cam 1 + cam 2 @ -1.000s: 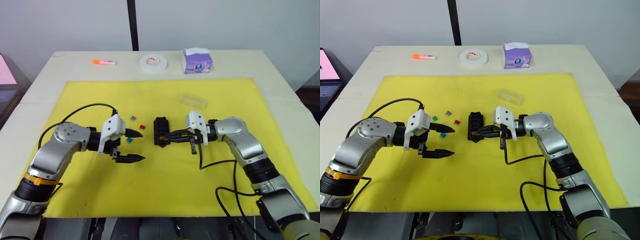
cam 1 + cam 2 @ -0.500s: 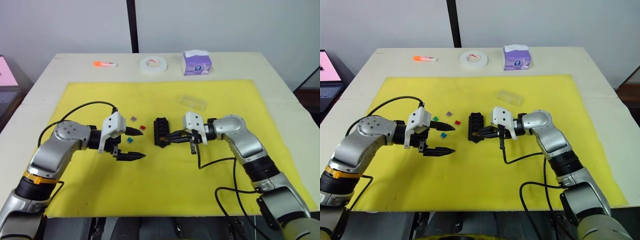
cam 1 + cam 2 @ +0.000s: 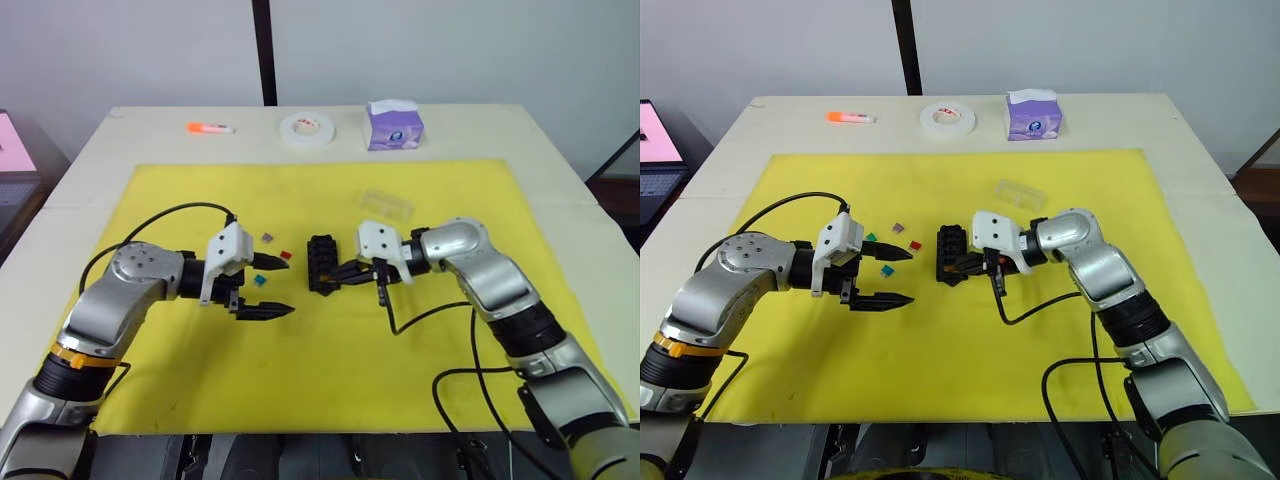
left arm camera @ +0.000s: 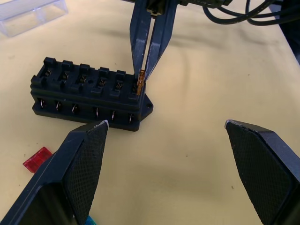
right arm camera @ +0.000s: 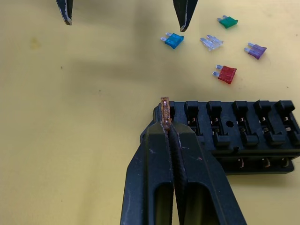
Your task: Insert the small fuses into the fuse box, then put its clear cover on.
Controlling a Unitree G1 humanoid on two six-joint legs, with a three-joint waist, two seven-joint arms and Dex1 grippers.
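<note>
The black fuse box [image 3: 320,262] lies mid-mat on the yellow mat. My right gripper [image 5: 169,127] is shut on an orange fuse [image 5: 164,108], held upright at the box's near end slot [image 4: 141,79]. Loose fuses lie left of the box: blue [image 5: 172,40], clear [image 5: 210,42], green [image 5: 228,21], purple [image 5: 256,49] and red [image 5: 226,74]. My left gripper [image 3: 285,288] stands open beside them with nothing between its fingers. The clear cover [image 3: 386,205] rests on the mat behind the box.
A white tape roll [image 3: 306,127], a purple tissue box [image 3: 394,123] and an orange marker [image 3: 208,127] sit along the table's far edge. The yellow mat [image 3: 330,360] stretches bare toward me in front of both grippers.
My right gripper, with the orange fuse, has turned a little in place at the fuse box's near end. The left gripper has barely moved.
</note>
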